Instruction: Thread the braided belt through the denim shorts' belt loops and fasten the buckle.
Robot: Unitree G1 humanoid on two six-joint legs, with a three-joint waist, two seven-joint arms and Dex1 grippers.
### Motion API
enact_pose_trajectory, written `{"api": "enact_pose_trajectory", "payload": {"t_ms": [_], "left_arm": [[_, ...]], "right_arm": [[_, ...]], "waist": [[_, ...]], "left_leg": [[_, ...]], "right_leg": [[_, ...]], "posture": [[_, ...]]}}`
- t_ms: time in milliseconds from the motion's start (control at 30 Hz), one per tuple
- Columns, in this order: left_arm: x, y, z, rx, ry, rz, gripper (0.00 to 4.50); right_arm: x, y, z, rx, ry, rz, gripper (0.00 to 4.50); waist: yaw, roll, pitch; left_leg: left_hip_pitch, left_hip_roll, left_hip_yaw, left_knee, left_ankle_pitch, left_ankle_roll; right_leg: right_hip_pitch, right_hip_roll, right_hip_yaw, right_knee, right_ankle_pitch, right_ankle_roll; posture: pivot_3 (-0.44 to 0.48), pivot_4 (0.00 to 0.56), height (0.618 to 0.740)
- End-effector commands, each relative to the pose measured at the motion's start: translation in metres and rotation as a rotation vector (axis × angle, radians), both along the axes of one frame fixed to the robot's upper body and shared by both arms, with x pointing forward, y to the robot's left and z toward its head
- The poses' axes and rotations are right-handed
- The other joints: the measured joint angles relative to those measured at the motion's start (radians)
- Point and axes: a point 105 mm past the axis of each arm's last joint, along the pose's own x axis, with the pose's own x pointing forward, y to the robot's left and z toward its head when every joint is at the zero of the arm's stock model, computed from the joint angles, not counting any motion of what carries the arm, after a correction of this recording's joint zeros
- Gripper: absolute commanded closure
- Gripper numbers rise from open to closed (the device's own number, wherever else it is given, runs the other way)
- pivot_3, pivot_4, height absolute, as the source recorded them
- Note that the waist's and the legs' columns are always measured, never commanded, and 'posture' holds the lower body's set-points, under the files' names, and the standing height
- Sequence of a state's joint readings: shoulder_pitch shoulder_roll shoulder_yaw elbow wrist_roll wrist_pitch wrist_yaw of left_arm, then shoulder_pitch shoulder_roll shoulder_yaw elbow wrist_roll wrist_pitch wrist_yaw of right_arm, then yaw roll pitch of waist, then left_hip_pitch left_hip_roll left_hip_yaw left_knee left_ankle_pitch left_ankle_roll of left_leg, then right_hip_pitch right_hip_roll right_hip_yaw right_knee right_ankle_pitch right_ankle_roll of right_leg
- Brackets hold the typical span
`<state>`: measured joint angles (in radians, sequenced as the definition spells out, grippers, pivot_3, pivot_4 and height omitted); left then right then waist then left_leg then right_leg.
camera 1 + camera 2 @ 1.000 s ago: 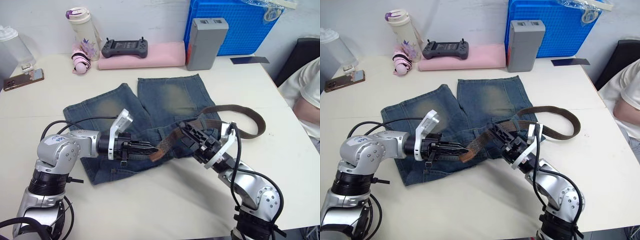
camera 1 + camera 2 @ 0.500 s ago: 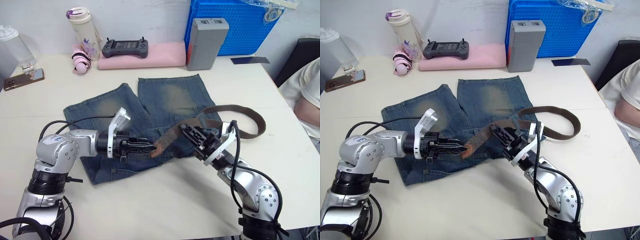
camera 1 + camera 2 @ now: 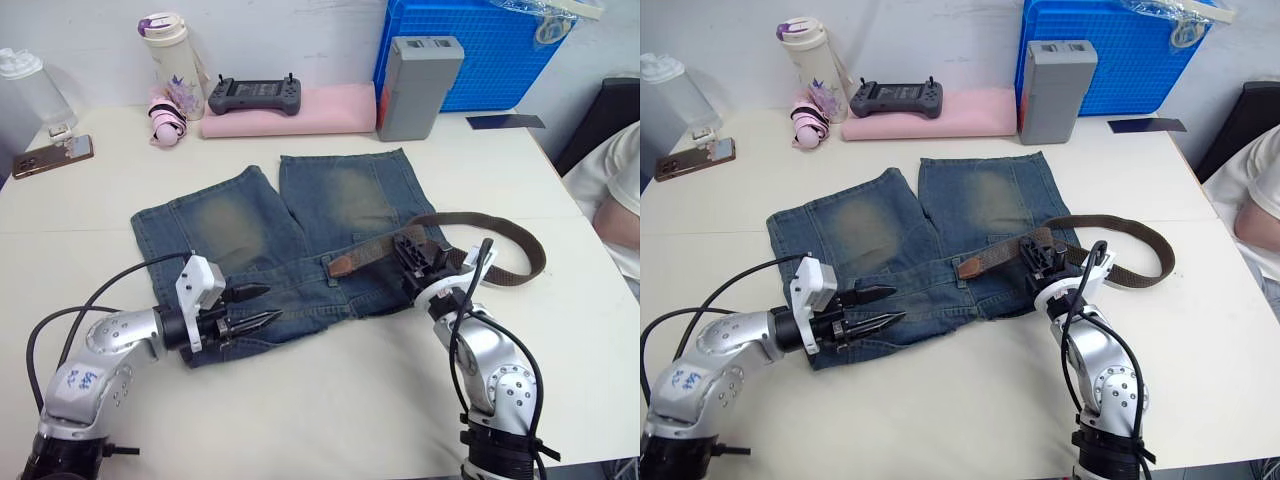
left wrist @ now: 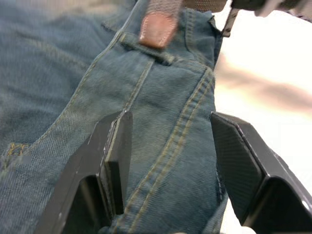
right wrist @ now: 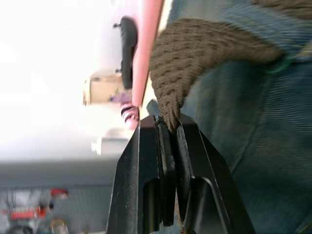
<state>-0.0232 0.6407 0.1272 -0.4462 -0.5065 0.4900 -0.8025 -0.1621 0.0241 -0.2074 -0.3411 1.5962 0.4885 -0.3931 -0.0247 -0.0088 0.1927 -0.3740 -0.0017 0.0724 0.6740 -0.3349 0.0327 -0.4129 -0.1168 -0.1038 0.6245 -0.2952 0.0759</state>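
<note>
Pinching the belt, the right gripper sits on the shorts. Its fingers hide part of the strap. The left gripper is spread wide, holding nothing, near the waistband.

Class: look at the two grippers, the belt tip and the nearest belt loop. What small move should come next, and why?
Probably the right gripper should push the tan tip on through the belt loop while the left waits. The left gripper hangs open over the shorts, short of the tip, which lies at a belt loop. The right gripper is shut on the belt and can feed it.
</note>
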Motion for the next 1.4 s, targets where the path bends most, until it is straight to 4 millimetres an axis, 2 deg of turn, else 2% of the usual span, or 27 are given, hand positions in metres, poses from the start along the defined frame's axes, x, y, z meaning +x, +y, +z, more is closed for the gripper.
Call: {"api": "enact_pose_trajectory", "payload": {"t_ms": [33, 233, 367, 567, 1033, 1167, 1267, 1400], "left_arm": [[-0.002, -0.003, 0.01, 0.014, -0.135, 0.014, 1.71], [0.001, -0.006, 0.012, 0.005, -0.171, 0.023, 1.71], [0.003, -0.007, 0.013, 0.002, -0.17, 0.019, 1.71], [0.005, -0.008, 0.014, 0.003, -0.168, 0.013, 1.71], [0.003, -0.008, 0.012, 0.009, -0.152, 0.017, 1.71], [0.002, -0.009, 0.011, 0.01, -0.146, 0.014, 1.71], [0.002, -0.009, 0.011, 0.011, -0.143, 0.011, 1.71], [0.001, -0.01, 0.01, 0.015, -0.139, 0.007, 1.71]], "right_arm": [[0.001, -0.008, 0.008, 0.047, -0.018, -0.048, 4.5], [-0.002, -0.016, 0.005, 0.021, -0.011, -0.071, 4.5], [-0.004, -0.014, 0.003, -0.052, -0.02, -0.037, 4.5], [-0.005, 0.003, -0.001, -0.121, -0.029, -0.004, 4.5], [0.003, 0.028, 0.003, -0.12, -0.051, 0.028, 4.5], [0.007, 0.032, -0.007, -0.103, 0.017, 0.029, 4.5], [0.01, 0.028, -0.021, -0.106, 0.091, 0.004, 4.5], [0.011, 0.026, -0.028, -0.178, 0.108, 0.015, 4.5]], "waist": [[-0.001, 0.0, 0.0], [-0.002, 0.0, 0.0], [-0.002, 0.0, 0.0], [-0.004, 0.0, 0.0], [-0.004, 0.0, 0.0], [-0.005, 0.0, 0.0], [-0.004, 0.0, 0.0], [-0.003, 0.0, 0.0]], "left_leg": [[0.0, 0.0, 0.0, 0.0, 0.0, 0.0], [0.001, 0.0, 0.0, -0.002, 0.0, 0.0], [0.001, 0.0, 0.0, -0.002, 0.0, 0.0], [0.001, 0.0, 0.0, -0.002, 0.0, 0.0], [0.002, 0.0, 0.0, -0.003, 0.001, -0.001], [0.002, 0.0, 0.0, -0.004, 0.001, -0.001], [0.002, 0.0, 0.0, -0.004, 0.001, -0.001], [0.002, 0.0, 0.0, -0.004, 0.001, -0.001]], "right_leg": [[0.0, 0.0, 0.0, 0.0, 0.0, 0.0], [0.0, 0.0, 0.0, 0.0, 0.0, 0.0], [0.0, 0.0, 0.0, 0.0, 0.0, 0.0], [0.0, 0.001, 0.0, 0.0, 0.0, 0.0], [0.0, 0.001, 0.0, 0.001, 0.0, 0.0], [0.0, 0.001, 0.0, 0.0, 0.0, 0.0], [0.0, 0.001, 0.0, 0.0, 0.0, 0.0], [0.0, 0.001, 0.0, 0.0, 0.0, 0.0]], "posture": [[0.0, 0.15, 0.724], [0.0, 0.15, 0.724], [0.0, 0.15, 0.724], [0.0, 0.15, 0.724], [0.0, 0.15, 0.724], [0.0, 0.15, 0.724], [0.0, 0.15, 0.724], [0.0, 0.15, 0.724]]}}
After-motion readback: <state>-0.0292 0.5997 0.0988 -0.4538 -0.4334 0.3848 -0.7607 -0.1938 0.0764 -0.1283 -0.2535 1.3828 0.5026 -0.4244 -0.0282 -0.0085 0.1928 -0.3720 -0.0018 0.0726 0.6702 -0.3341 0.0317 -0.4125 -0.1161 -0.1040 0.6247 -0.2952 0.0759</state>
